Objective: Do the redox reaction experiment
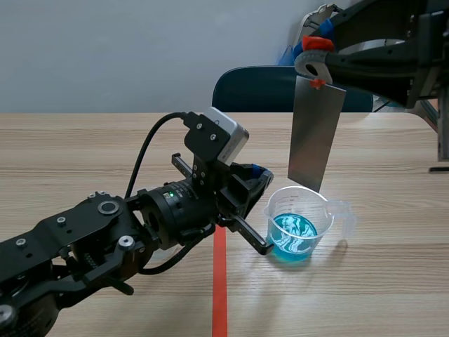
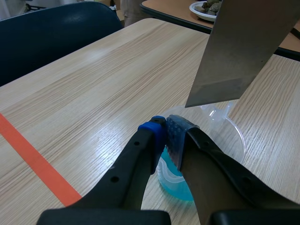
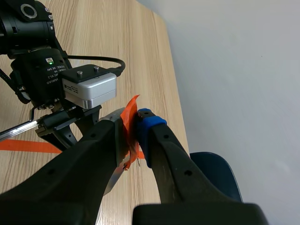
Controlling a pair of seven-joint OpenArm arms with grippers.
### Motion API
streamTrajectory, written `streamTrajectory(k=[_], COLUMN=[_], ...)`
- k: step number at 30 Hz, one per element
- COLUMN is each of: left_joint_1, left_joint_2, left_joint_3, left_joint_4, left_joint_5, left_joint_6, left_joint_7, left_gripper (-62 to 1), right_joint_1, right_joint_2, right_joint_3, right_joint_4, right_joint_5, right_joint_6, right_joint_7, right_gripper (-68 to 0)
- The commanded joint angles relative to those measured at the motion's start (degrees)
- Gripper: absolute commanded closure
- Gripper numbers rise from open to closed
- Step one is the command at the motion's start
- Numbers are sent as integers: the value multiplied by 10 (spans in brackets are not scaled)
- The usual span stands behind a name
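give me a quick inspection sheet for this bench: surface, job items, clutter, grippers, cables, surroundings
surface: wooden table with an orange-red tape line on it.
job's things: clear measuring cup holding blue liquid; grey metal sheet hanging upright over it, its lower edge apparently not in the liquid.
clutter: nothing seen.
grippers: left gripper shut above and beside the cup; right gripper shut on the sheet's orange-taped top edge.
cables: black cable arcs from the left arm's camera back to the arm, above the table.
surroundings: dark blue chair behind the table; a plate on a second table; plain wall.
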Motion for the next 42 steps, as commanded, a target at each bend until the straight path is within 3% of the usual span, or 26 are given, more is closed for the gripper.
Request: streamTrajectory(k=[1, 9, 23, 29, 31, 36, 42], left_joint_1=[2, 28, 198, 250, 260, 273, 278], left_joint_2=[-5, -50, -195, -233, -237, -236, -236], left_joint_3=[-3, -9, -79, -93, -96, -101, -101], left_joint_4=[11, 32, 195, 231, 234, 234, 234], left_joint_5=[-4, -14, -14, -15, -14, -15, -15], left_joint_6=[-1, -1, -1, 5, 10, 12, 14], left_joint_7=[-10, -33, -58, -86, -90, -87, -87], left_gripper=[-25, -25, -25, -28, -52, -199, -213], right_joint_1=[10, 10, 10, 10, 10, 10, 10], right_joint_2=[3, 3, 3, 3, 3, 3, 3], right_joint_3=[6, 6, 6, 6, 6, 6, 6], right_joint_4=[5, 5, 5, 5, 5, 5, 5], right_joint_5=[8, 8, 8, 8, 8, 8, 8], right_joint_6=[4, 4, 4, 4, 4, 4, 4], right_joint_7=[4, 4, 4, 4, 5, 4, 4], right_gripper=[-4, -4, -4, -4, -4, -4, -4])
